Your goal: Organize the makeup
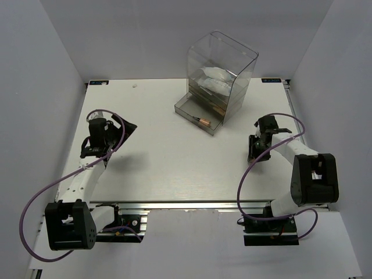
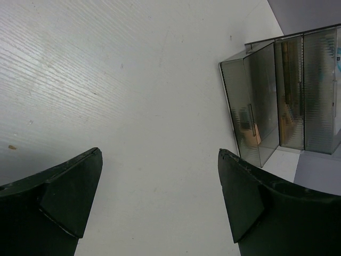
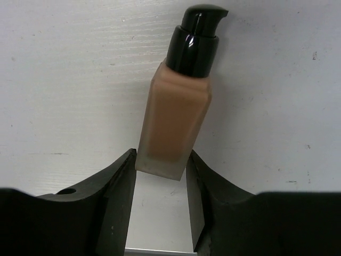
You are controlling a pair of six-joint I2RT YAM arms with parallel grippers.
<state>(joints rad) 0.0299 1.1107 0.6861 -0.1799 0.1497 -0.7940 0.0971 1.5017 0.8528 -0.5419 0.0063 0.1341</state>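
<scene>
In the top view the right gripper hides the foundation bottle. Only the right wrist view shows it lying on the table, its base between partly closed fingers right at its sides, though whether they grip it cannot be told. The left gripper hangs wide open and empty, with the clear box cut off at the edge of its view.

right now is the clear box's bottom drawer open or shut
Open: the drawer juts out of the clear box, a small tan item lying in it.
</scene>
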